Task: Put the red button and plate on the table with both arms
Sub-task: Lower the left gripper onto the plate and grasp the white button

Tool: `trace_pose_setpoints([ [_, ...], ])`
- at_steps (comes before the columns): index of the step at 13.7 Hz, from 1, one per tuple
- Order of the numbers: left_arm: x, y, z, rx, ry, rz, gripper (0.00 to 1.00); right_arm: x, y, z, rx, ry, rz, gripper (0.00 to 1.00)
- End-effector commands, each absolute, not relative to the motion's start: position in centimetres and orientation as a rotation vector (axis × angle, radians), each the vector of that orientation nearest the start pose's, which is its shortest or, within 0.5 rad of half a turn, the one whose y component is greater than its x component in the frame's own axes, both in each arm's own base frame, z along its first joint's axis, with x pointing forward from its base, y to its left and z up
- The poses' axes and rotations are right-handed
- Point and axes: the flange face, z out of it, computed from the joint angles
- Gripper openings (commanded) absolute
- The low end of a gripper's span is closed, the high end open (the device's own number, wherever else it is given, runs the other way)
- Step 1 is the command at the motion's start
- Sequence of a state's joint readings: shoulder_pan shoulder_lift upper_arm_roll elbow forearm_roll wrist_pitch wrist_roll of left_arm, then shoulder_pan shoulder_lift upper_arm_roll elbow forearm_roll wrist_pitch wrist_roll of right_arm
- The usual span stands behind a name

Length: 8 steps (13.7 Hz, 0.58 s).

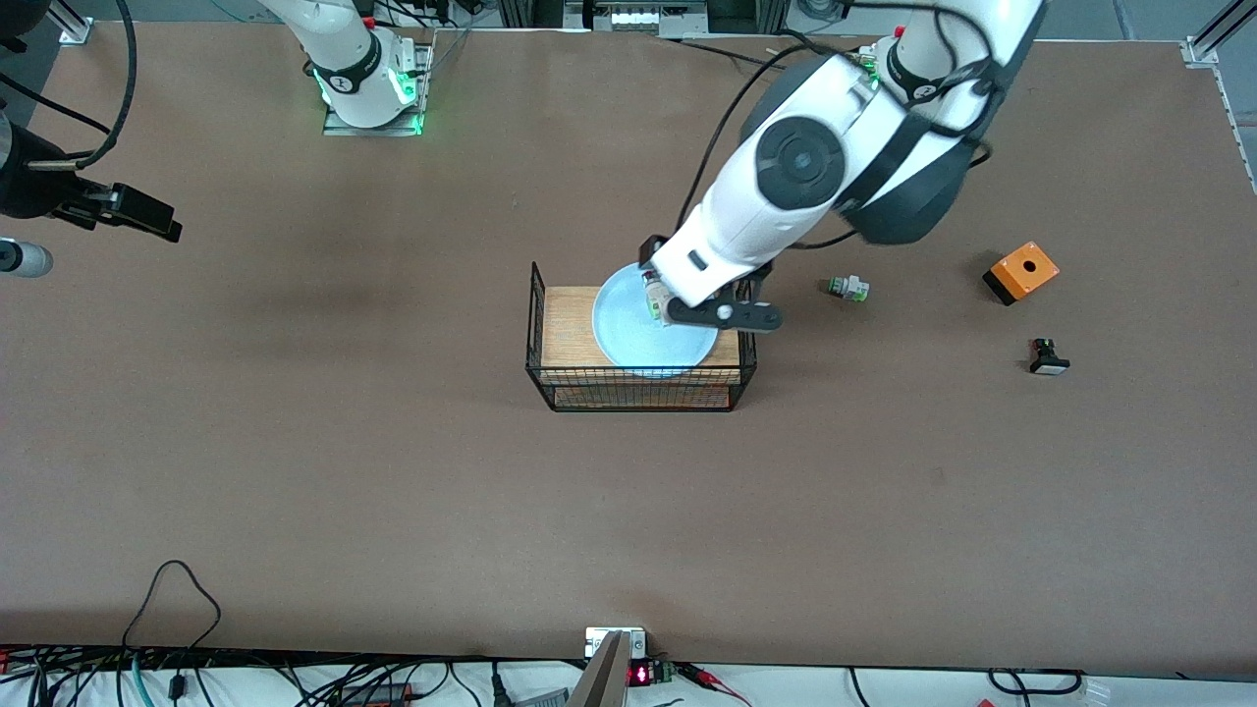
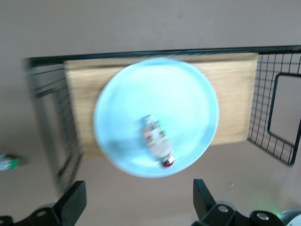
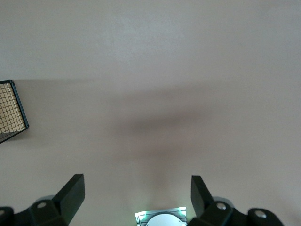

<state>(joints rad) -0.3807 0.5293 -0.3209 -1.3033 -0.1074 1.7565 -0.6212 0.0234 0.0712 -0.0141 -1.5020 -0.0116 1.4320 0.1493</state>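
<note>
The light blue plate lies on the wood top of the black wire rack in the middle of the brown table. The red button lies on its side on the plate. The left wrist view shows the plate and the button with its dark red cap toward the plate's rim. My left gripper hangs open and empty over the plate. My right gripper waits open and empty over bare table at the right arm's end.
A green-ended part, an orange box and a black-and-white part lie on the table toward the left arm's end. The rack's corner shows in the right wrist view. Cables run along the table's near edge.
</note>
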Motion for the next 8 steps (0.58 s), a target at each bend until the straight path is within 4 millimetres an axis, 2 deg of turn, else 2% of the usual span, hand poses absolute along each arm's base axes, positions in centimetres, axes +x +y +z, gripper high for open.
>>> trace_pose_setpoints([
  [1,55.6,-46.0,42.4,-3.262,-0.061,0.213,1.00,56.4,0.2,61.0,-3.158,0.214,0.213,1.00],
  [2,54.7,-47.4,40.9,-3.223,-0.111,0.194,1.00,56.4,0.2,61.0,-3.158,0.214,0.213,1.00],
  [3,54.2,-48.2,39.6,-3.180,-0.091,0.163,1.00,56.4,0.2,61.0,-3.158,0.214,0.213,1.00],
  [5,53.8,-47.7,36.9,-3.109,-0.066,0.148,1.00,56.4,0.3,61.0,-3.158,0.209,0.213,1.00],
  [8,52.8,-47.4,34.3,-3.065,-0.041,0.184,1.00,56.4,0.3,61.0,-3.157,0.208,0.216,1.00],
])
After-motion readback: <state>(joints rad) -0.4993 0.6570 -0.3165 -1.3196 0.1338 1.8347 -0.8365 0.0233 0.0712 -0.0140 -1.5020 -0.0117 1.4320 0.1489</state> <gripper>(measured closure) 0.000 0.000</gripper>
